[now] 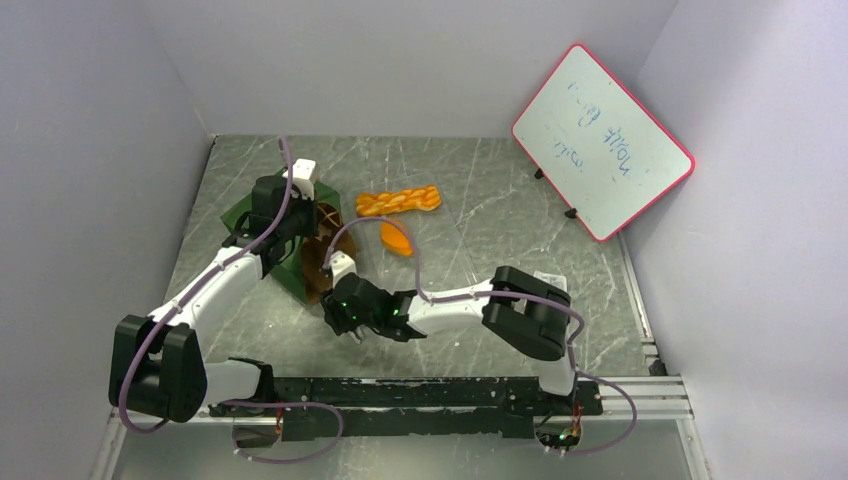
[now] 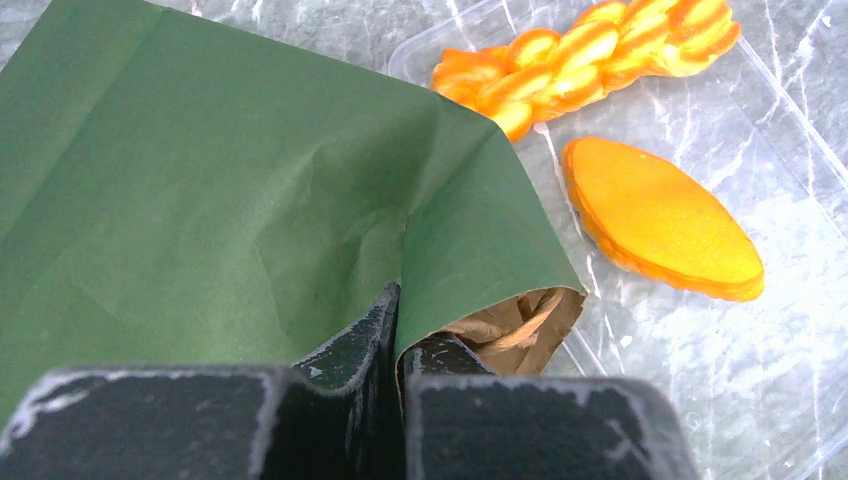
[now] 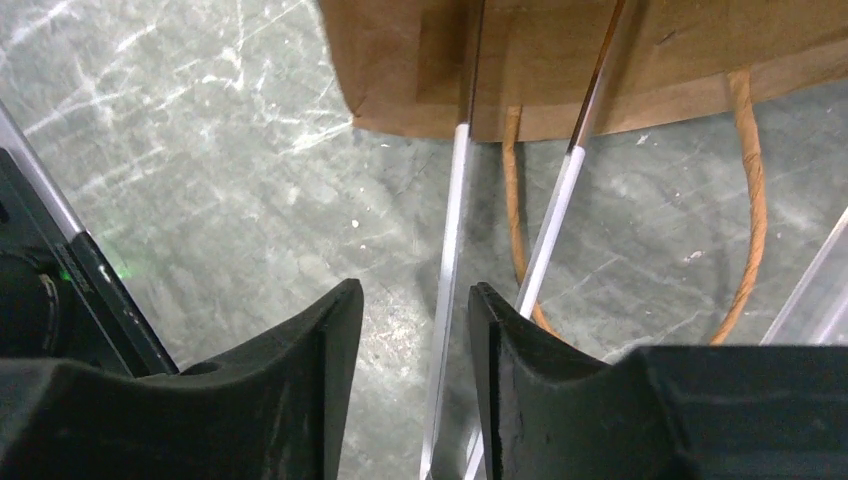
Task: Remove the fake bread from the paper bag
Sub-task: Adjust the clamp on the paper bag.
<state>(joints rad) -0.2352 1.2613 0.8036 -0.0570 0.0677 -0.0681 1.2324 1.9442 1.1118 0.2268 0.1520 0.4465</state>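
The dark green paper bag (image 1: 250, 215) lies tipped at the left, its brown mouth (image 3: 560, 60) facing my right gripper. My left gripper (image 2: 400, 320) is shut on the bag's upper edge (image 2: 300, 200), pinching the green paper. A braided loaf (image 1: 400, 201) and an oval roll (image 1: 397, 238) of fake bread lie outside the bag, also in the left wrist view as the loaf (image 2: 590, 55) and the roll (image 2: 660, 220). My right gripper (image 3: 412, 300) stands open just before the bag's mouth. One arm of the metal tongs (image 3: 455, 200) runs between its fingers into the bag.
A clear plastic tray (image 2: 790, 150) holds the two breads. One of the bag's tan loop handles (image 3: 755, 200) lies on the table in front of the mouth. A red-framed whiteboard (image 1: 603, 140) leans at the back right. Grey walls close in on three sides.
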